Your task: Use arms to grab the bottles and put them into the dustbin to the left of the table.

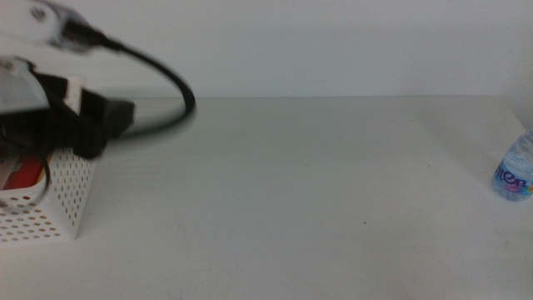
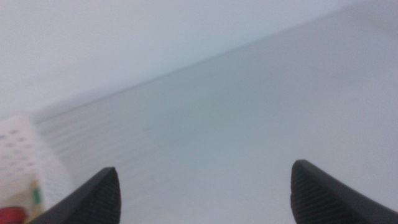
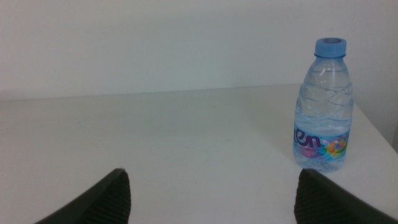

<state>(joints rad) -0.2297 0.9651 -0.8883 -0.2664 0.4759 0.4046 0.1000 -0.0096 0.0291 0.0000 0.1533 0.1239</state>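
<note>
Middle view has the left gripper point(image 1: 100, 125) over the dustbin point(image 1: 58, 200), jaws spread and empty, something red point(image 1: 25, 173) already inside (likely the can). Remaining: the water bottle point(image 3: 323, 106), upright beyond the right gripper point(image 3: 211, 193)'s parted, empty fingers.

The table point(image 1: 291, 192) looks matt, smooth and white. At the frame's left, the dustbin point(image 1: 71, 196) is perforated white plastic. At the right edge, the water bottle point(image 3: 323, 106) is clear, glossy ribbed plastic with a blue cap.
</note>
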